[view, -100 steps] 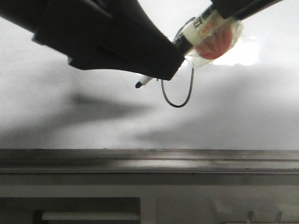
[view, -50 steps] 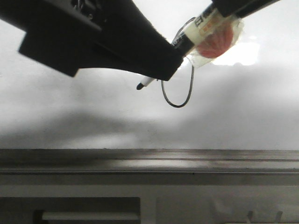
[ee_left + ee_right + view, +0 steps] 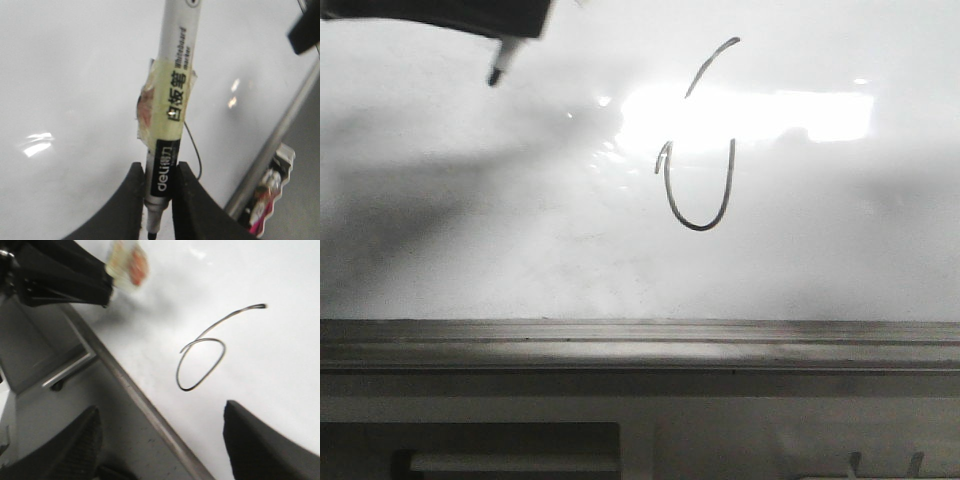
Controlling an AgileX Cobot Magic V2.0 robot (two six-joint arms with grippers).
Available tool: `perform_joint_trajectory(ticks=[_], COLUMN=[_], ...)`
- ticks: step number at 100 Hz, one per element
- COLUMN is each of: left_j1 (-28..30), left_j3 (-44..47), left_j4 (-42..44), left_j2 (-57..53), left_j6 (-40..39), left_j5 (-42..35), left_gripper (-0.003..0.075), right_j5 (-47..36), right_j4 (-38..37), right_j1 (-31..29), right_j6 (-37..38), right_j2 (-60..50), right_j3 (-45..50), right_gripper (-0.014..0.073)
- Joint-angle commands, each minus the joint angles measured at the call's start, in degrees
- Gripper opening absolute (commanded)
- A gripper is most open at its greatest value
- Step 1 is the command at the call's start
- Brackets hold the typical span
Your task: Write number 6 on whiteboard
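Observation:
The number 6 (image 3: 696, 228) is a thin dark line on the whiteboard (image 3: 520, 260), a curved stroke over a narrow loop. In the right wrist view the number 6 (image 3: 186, 389) shows whole on the whiteboard (image 3: 280, 365). My left gripper (image 3: 159, 200) is shut on a white marker (image 3: 172, 100) wrapped in yellowish tape, tip toward the whiteboard (image 3: 75, 75). In the front view the marker tip (image 3: 498, 68) hangs at the top left, well apart from the 6. My right gripper (image 3: 165, 440) is open and empty, straddling the board's rail (image 3: 145, 405).
A grey metal rail (image 3: 640, 340) runs along the board's bottom edge, with a grey ledge and a dark slot (image 3: 510, 440) below it. A bright light glare (image 3: 770, 115) lies across the 6. A pink and white object (image 3: 267, 200) sits beyond the rail.
The left gripper with the marker has pulled up and to the left, away from the 6. The number, partly covered before, now shows whole.

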Motion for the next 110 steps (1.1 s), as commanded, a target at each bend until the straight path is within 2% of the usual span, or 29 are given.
perform_joint_trajectory(ticks=[1,8,17,39,66,95,103,110], left_j1=[0.2,0.2,0.2,0.2,0.3,0.3,0.3,0.3], left_j3=[1.4,3.5,4.7,4.2,1.3,1.0,1.0,1.0], left_j4=[-10.4,-17.4,-21.5,-22.1,-22.8,-23.0,-22.9,-22.7], left_j2=[-5.3,-7.7,-8.0,-2.3,5.7,6.4,6.4,6.4], left_j6=[-1.0,-1.0,-1.0,-1.0,-1.0,-1.0,-1.0,-0.9], left_j5=[-6.5,-8.6,-9.2,-11.5,-12.6,-13.2,-13.2,-13.2], left_gripper=[-0.002,-0.002,-0.002,-0.002,-0.002,-0.0018,0.0013,0.0094], right_j5=[-7.0,-10.9,-14.0,-14.5,-14.8,-14.5,-14.5,-14.5], right_j4=[1.4,1.5,1.6,2.9,3.1,3.1,3.1,3.1], right_j1=[-1.6,-1.6,-1.6,-1.6,-1.6,-1.6,-1.6,-1.6], right_j6=[-0.8,-0.1,0.2,0.3,0.3,0.3,0.3,0.3], right_j2=[-4.7,-8.0,-11.2,-12.3,-12.3,-12.3,-12.3,-12.3], right_j3=[1.5,4.2,7.0,10.8,11.0,11.0,11.0,11.0], right_gripper=[0.0416,0.0416,0.0416,0.0416,0.0416,0.0416,0.0416,0.0416])
